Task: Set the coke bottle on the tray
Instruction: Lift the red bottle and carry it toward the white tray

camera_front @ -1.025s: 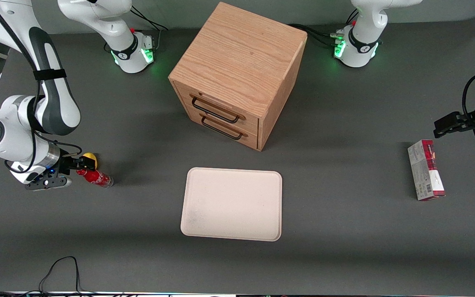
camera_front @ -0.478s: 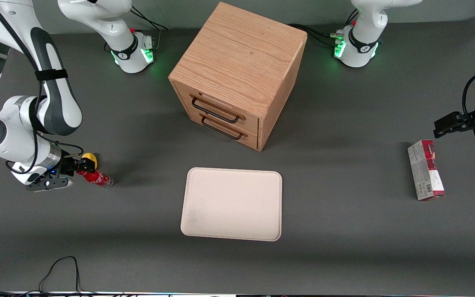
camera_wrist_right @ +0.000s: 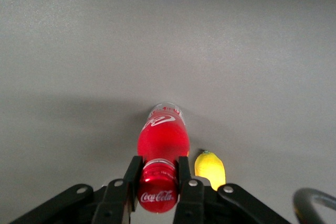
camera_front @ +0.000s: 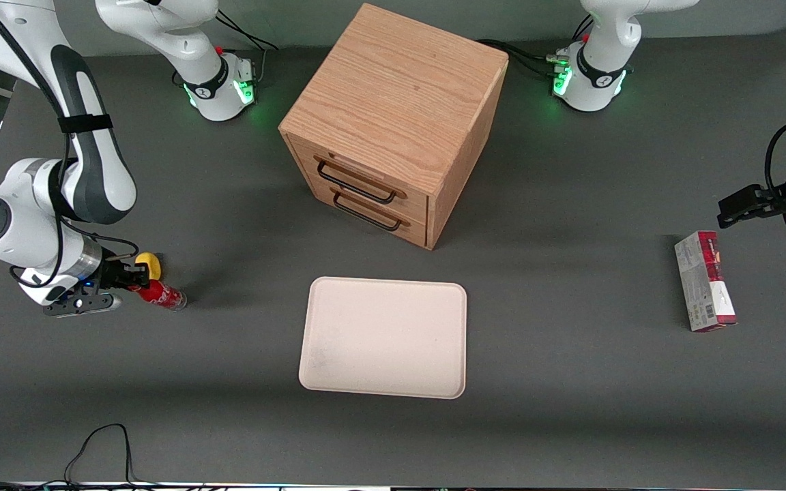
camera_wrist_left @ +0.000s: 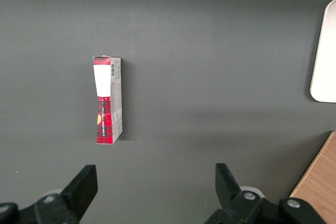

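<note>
Gripper (camera_front: 135, 278), low over the table at the working arm's end, is clamped on the cap end of the coke bottle (camera_front: 159, 294); in the wrist view both fingers (camera_wrist_right: 184, 170) press the neck just below the red cap, and the bottle (camera_wrist_right: 161, 150) stands upright beneath the gripper. A yellow lemon-like lump (camera_front: 148, 264) sits just beside the gripper. The tray (camera_front: 385, 337) lies well apart from the gripper, toward the table's middle, with the wooden cabinet (camera_front: 393, 123) farther from the front camera.
</note>
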